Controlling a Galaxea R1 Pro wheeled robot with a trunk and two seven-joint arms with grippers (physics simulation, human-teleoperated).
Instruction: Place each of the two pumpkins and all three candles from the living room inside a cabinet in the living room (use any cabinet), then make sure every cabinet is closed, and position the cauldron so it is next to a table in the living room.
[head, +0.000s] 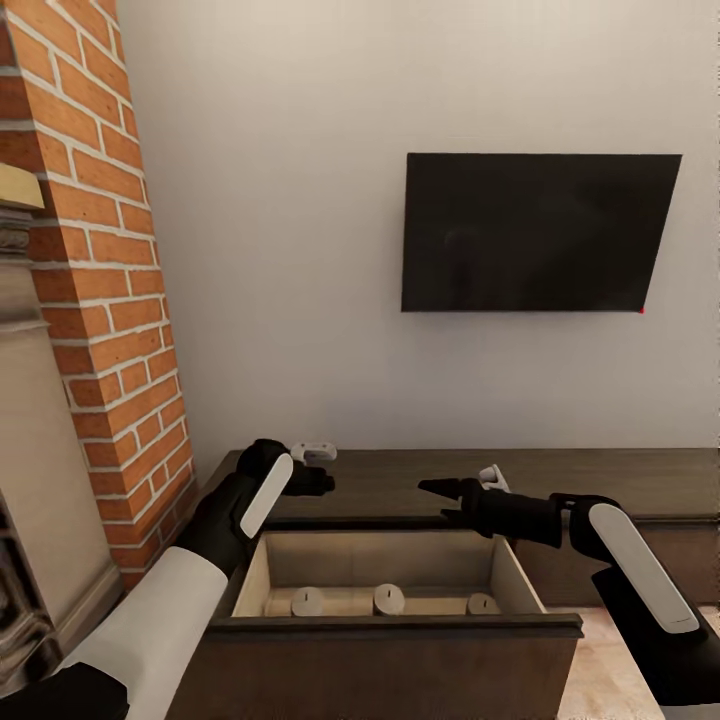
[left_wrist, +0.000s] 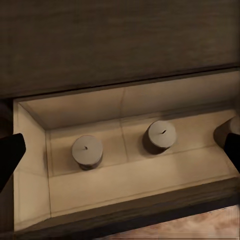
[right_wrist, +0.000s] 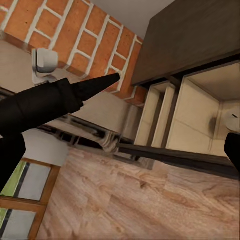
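Left tool (head: 318, 482) sits over the back-left corner of the open drawer, above the cabinet top — its fingers look apart with nothing held between them: in the left wrist view dark tips stand at opposite borders with two candles on the drawer floor between. Empty, as far as I can see.

Progress, left to right: brick fireplace column (head: 100, 300) stands hard against the cabinet's (head: 620, 480) left end, so little side room for my left arm there. Drawer (head: 250, 575) is pulled out toward me, pale inside. Three candles (head: 307, 601) stand upright in a row on its floor, apart from each other — left, middle (head: 388, 598), right (head: 482, 603). My left wrist view shows two of them (left_wrist: 87, 150) (left_wrist: 161, 134) clearly and a third shape cut by the frame edge. So the candle part looks done. No pumpkin visible in the drawer, no cauldron in sight; I judge those steps are left, plus shutting this drawer.

Right tool (head: 448, 500) hovers over the drawer's back-right corner, fingers spread, holding nothing.

Edges and room: drawer front edge is nearest me, its side walls flank the candles, and there's free floor in front of the row for pumpkins. A small white piece shows behind my left tool, another (head: 490, 474) behind the right — parts of my own grippers. TV (head: 540, 232) hangs well above, no conflict. Wood floor (right_wrist: 125, 200) beside the cabinet looks free for backing off.
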